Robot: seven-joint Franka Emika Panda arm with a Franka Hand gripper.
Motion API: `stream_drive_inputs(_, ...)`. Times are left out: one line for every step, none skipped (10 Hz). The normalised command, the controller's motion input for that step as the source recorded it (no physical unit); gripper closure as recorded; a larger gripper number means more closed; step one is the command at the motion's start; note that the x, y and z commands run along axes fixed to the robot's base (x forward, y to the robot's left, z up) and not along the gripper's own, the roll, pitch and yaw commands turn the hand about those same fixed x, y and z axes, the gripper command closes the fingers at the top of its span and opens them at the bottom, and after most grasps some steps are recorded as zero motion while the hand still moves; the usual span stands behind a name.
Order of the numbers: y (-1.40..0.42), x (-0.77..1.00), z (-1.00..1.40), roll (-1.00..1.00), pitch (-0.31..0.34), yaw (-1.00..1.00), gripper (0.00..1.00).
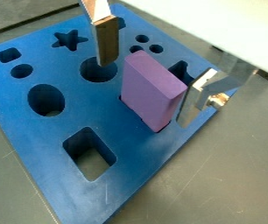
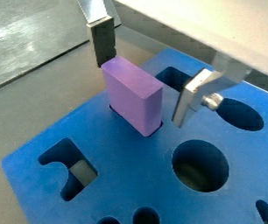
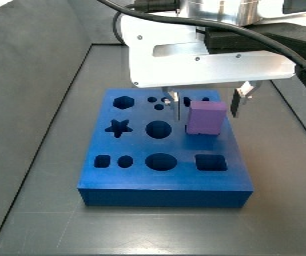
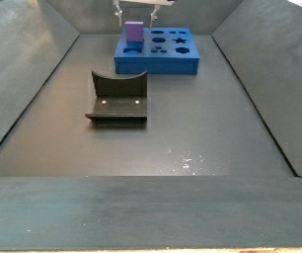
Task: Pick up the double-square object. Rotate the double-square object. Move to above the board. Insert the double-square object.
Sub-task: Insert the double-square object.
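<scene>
The lavender double-square object [image 1: 148, 87] stands upright with its lower end sunk in a cutout of the blue board [image 1: 160, 166]. It also shows in the other wrist view as the double-square object [image 2: 134, 94] on the board [image 2: 113, 175]. My gripper [image 1: 147, 89] is open and straddles the object, one finger [image 1: 102, 39] on each side with a visible gap to it. In both side views the gripper [image 3: 205, 100] hangs right over the object [image 3: 205, 117], [image 4: 135, 35] near the board's [image 3: 136, 178] edge.
The board [image 4: 167, 67] lies at the far end of a dark walled bin. The fixture [image 4: 118, 99] stands on the bin floor in front of it. Other cutouts, among them a star [image 3: 116, 127], circles and squares, surround the object.
</scene>
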Motion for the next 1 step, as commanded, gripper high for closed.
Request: stream_drive_inputs(0.00, 0.00, 0.00, 0.00, 0.000, 0.00, 0.00)
